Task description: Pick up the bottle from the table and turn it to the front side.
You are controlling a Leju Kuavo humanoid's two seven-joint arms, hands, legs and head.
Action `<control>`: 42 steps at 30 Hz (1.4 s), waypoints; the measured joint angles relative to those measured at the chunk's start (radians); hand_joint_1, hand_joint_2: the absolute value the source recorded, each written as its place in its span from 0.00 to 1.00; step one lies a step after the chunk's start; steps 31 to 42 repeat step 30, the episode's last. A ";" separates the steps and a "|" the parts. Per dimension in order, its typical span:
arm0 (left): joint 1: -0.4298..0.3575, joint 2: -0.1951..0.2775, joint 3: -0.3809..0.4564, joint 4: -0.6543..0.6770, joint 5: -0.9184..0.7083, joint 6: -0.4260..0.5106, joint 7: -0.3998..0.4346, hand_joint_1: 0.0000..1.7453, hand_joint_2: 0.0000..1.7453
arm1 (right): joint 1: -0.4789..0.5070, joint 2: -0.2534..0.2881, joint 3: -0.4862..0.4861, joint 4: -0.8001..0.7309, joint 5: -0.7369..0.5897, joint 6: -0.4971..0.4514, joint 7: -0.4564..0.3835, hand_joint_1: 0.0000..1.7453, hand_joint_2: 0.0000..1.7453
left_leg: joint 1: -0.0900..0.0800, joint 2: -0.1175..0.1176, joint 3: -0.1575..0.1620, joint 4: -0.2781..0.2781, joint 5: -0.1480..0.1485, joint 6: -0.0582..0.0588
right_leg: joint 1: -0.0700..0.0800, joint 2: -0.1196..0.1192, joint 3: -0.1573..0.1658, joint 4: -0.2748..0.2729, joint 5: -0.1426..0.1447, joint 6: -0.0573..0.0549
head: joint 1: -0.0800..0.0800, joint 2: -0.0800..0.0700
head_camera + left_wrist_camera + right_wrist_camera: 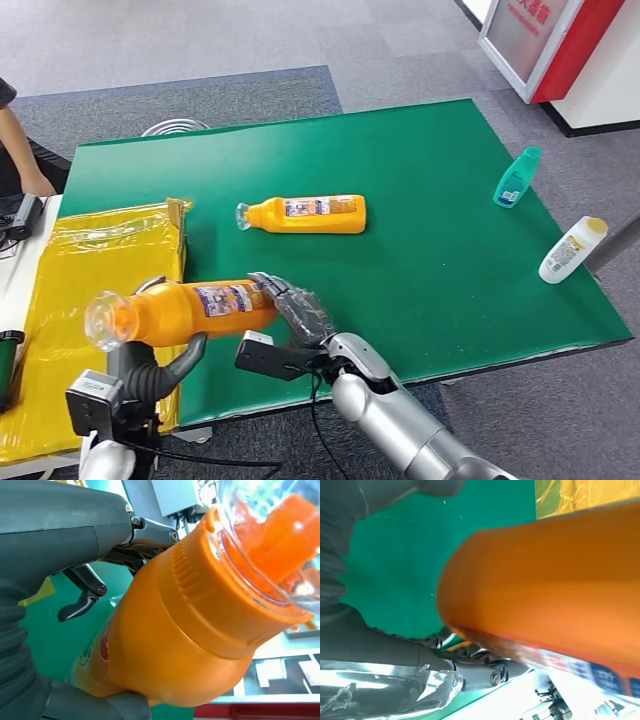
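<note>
Above the table's (423, 200) near left edge, you see both hands grasping the orange bottle (189, 308) lying sideways: left hand (151, 375) under its neck, right hand (298, 312) around its base.

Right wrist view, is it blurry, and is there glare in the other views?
Right wrist view: the held bottle is soft and smeared, its label unreadable. Left wrist view: the clear cap is washed out by bright glare. Head view: evenly lit and sharp, glare on the yellow bag.
</note>
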 joint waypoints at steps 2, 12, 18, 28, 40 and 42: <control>0.006 -0.004 0.016 -0.014 0.000 0.032 -0.021 1.00 1.00 | 0.012 -0.003 0.000 -0.019 -0.003 0.000 0.002 0.00 1.00 | 0.000 0.000 0.000 0.000 0.000 0.000 | 0.000 0.000 0.000 0.000 0.000 0.000 | 0.000 0.000; 0.022 -0.008 0.128 -0.107 -0.050 0.166 -0.083 1.00 1.00 | 0.108 -0.036 -0.001 -0.151 -0.018 0.000 0.001 0.00 1.00 | 0.000 0.000 0.000 0.000 0.000 0.000 | 0.000 0.000 0.000 0.000 0.000 0.000 | 0.000 0.000; 0.025 0.020 0.189 -0.141 -0.306 0.269 0.036 1.00 1.00 | 0.188 -0.064 -0.025 -0.240 -0.019 -0.005 -0.004 0.00 1.00 | 0.000 0.000 0.000 0.000 0.000 0.000 | 0.000 0.000 0.000 0.000 -0.001 0.000 | 0.000 0.000; 0.027 0.082 0.234 -0.159 -0.514 0.252 0.200 1.00 1.00 | 0.290 -0.085 -0.097 -0.344 -0.008 -0.007 -0.004 0.00 1.00 | 0.000 0.000 0.000 0.000 -0.001 0.000 | 0.000 0.000 0.000 0.000 -0.001 0.001 | 0.000 0.000; 0.028 0.085 0.235 -0.159 -0.516 0.252 0.202 1.00 1.00 | 0.294 -0.085 -0.100 -0.350 -0.007 -0.007 -0.004 0.00 1.00 | 0.000 0.000 0.000 0.000 -0.001 0.000 | 0.000 0.000 0.000 0.000 -0.001 0.001 | 0.000 0.000; 0.028 0.085 0.235 -0.159 -0.516 0.252 0.202 1.00 1.00 | 0.294 -0.085 -0.100 -0.350 -0.007 -0.007 -0.004 0.00 1.00 | 0.000 0.000 0.000 0.000 -0.001 0.000 | 0.000 0.000 0.000 0.000 -0.001 0.001 | 0.000 0.000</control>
